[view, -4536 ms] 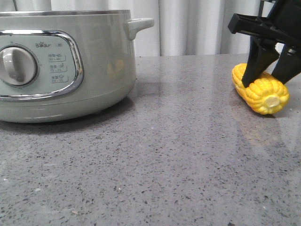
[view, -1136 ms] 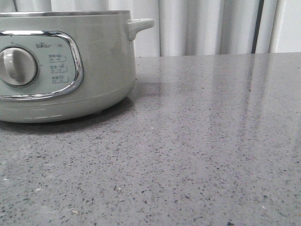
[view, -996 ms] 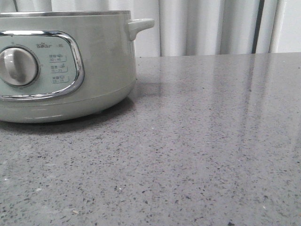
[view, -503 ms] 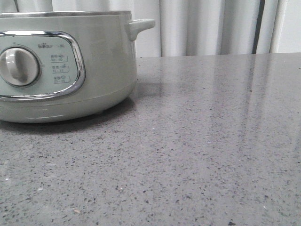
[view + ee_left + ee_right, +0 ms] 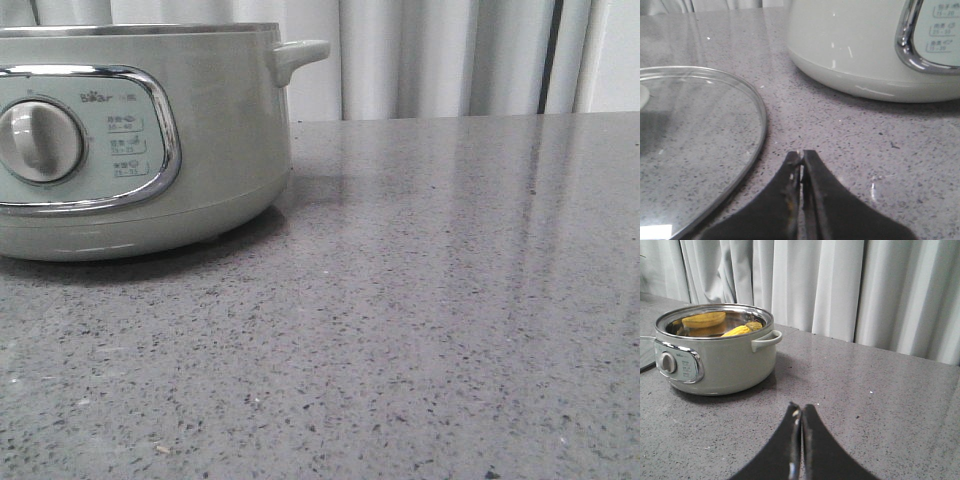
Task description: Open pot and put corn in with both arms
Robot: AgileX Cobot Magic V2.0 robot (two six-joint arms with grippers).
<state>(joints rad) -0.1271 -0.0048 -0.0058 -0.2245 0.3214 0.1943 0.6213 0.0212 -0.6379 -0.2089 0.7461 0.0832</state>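
Note:
The pale grey-green pot (image 5: 210,140) stands at the left of the front view with its dial and "Bear" logo facing me. In the right wrist view the pot (image 5: 725,365) is open and the yellow corn (image 5: 738,331) lies inside it, its reflection on the steel wall. My right gripper (image 5: 802,407) is shut and empty over the counter, well away from the pot. My left gripper (image 5: 801,152) is shut and empty, low over the counter between the pot (image 5: 855,45) and the glass lid (image 5: 695,145). Neither gripper shows in the front view.
The glass lid lies flat on the grey speckled counter (image 5: 430,300) beside the pot. White curtains (image 5: 850,290) hang behind the table. The pot's stubby side handle (image 5: 298,52) sticks out to the right.
The right gripper and the corn at the right of the table 4.5 s ago are gone from the front view. Over the last second the pot has not moved.

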